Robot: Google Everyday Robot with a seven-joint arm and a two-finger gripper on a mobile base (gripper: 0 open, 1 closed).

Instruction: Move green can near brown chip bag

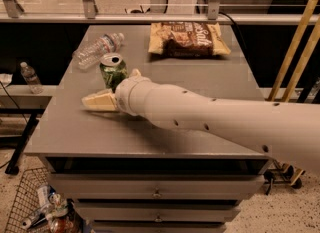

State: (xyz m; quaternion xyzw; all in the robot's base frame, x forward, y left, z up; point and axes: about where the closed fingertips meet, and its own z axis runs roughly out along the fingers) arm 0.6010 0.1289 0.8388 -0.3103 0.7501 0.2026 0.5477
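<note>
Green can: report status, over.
Gripper low on near side of green can. Can upright, well apart from brown chip bag at far edge. Lying plastic water bottle behind can, off the path.

Grey tabletop [210, 84] w/ drawers [157, 193] beneath. Clear plastic bottle [97, 50] lies on its side at far-left of tabletop. Small water bottle [31, 77] stands upright on low shelf left of the unit. Wire basket [27, 202] on floor, btm-left, w/ bottles inside. Two yellow poles [295, 42] slant at right. The pincer [94, 102] is low over tabletop's left side.
</note>
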